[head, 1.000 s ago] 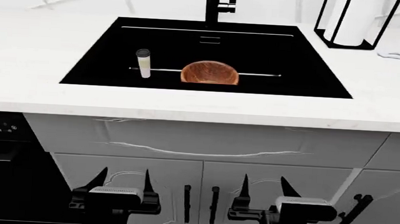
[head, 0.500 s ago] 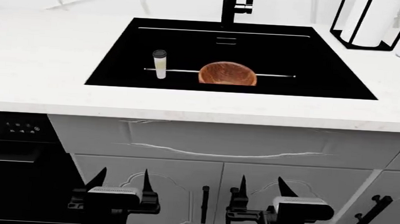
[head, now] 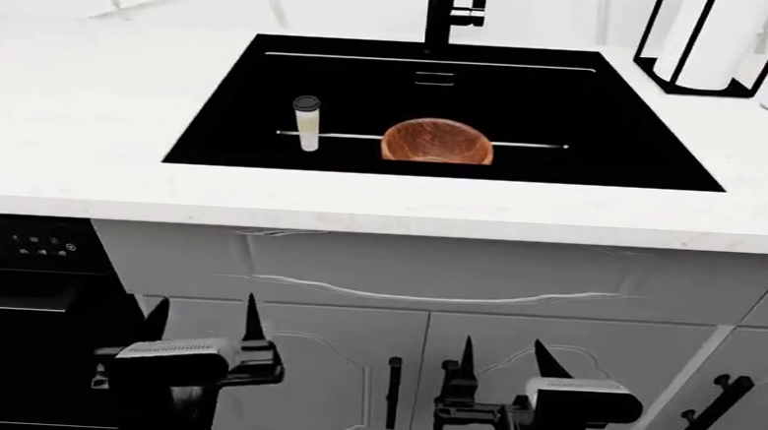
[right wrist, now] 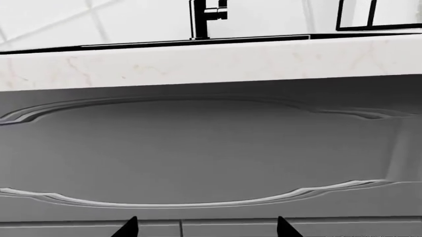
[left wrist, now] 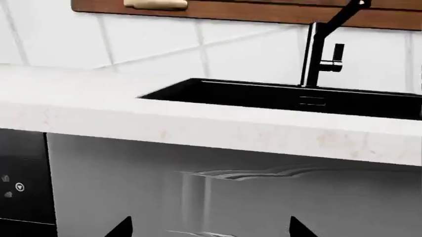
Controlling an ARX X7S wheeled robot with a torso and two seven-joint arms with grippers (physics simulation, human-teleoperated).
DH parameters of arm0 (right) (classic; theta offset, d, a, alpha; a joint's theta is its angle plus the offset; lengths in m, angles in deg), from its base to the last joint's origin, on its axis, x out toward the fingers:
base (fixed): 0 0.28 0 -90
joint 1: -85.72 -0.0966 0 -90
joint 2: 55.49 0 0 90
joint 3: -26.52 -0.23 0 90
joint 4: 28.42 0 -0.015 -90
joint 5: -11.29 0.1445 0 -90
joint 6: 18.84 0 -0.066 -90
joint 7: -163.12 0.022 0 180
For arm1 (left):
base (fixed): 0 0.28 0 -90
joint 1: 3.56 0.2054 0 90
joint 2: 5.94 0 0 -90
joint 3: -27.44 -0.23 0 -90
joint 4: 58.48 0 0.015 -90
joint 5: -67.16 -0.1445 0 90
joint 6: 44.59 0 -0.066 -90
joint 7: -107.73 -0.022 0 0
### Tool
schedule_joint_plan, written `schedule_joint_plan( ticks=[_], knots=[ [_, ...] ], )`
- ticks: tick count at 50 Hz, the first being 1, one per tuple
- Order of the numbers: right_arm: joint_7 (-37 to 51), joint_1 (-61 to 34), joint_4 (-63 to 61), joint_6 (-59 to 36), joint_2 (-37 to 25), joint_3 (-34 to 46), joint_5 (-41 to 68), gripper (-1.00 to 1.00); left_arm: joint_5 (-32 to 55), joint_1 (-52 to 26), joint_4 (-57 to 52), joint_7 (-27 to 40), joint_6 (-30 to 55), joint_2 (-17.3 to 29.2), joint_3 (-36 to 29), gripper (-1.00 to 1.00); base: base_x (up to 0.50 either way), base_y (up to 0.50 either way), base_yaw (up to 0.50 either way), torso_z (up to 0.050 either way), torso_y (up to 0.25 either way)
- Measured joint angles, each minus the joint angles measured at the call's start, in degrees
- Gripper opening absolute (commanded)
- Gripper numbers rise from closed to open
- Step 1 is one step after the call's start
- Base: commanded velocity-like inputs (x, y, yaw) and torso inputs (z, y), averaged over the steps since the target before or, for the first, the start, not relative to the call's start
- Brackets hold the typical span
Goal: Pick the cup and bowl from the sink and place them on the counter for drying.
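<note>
In the head view the cream cup [head: 307, 123] with a black lid stands upright in the black sink [head: 625, 129], left of the reddish-brown wooden bowl [head: 437, 143], which is partly hidden by the sink's front edge. The white counter [head: 87, 101] surrounds the sink. My left gripper [head: 202, 324] and right gripper [head: 501, 357] are both open and empty, low in front of the grey cabinet doors, well below the counter. The left wrist view shows the counter edge [left wrist: 197, 126], sink rim [left wrist: 277, 94] and faucet [left wrist: 323, 49]; cup and bowl are hidden there.
A black faucet [head: 450, 12] stands behind the sink. A paper towel holder [head: 708, 45] is at the back right. A black appliance [head: 25, 295] sits left of the grey cabinets [head: 486, 279]. A wooden shelf [left wrist: 231, 7] hangs on the tiled wall.
The view shifted left a second ago, then held. My left gripper has risen and moved left. The right gripper has not moved.
</note>
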Motion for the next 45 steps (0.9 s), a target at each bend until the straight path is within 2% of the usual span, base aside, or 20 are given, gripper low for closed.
schedule_joint_plan(
  ticks=[4,9,16,22,32,45],
  knots=[
    [0.25,0.03,-0.15,-0.06,-0.09,0.07,0.31,1.0,5.89,0.45,-11.17,3.19,3.59,1.68,5.73,1.0,0.0,0.0,0.0,0.0,0.0],
    [0.53,-0.04,-0.09,-0.03,-0.21,0.19,0.6,1.0,18.74,1.01,-24.38,9.12,5.47,4.52,17.65,1.0,0.0,0.0,0.0,0.0,0.0],
    [0.89,-0.13,0.01,0.05,-0.41,0.42,0.93,1.0,36.91,3.32,-36.52,16.11,1.84,7.24,34.95,1.0,0.0,0.0,0.0,0.0,0.0],
    [1.17,-0.15,0.0,0.12,-0.61,0.66,1.15,1.0,47.32,5.64,-42.0,18.69,-2.27,7.73,44.96,1.0,0.0,0.0,0.0,0.0,0.0],
    [1.55,-0.14,-0.16,0.19,-0.97,1.11,1.49,1.0,55.24,7.21,-45.46,20.08,-6.28,7.17,52.38,1.0,0.0,0.0,0.0,0.0,0.0],
    [1.92,-0.24,-0.16,0.35,-1.44,1.72,1.84,1.0,58.08,7.37,-46.47,20.64,-8.31,6.48,54.78,1.0,0.0,0.0,0.0,0.0,0.0]
  ],
)
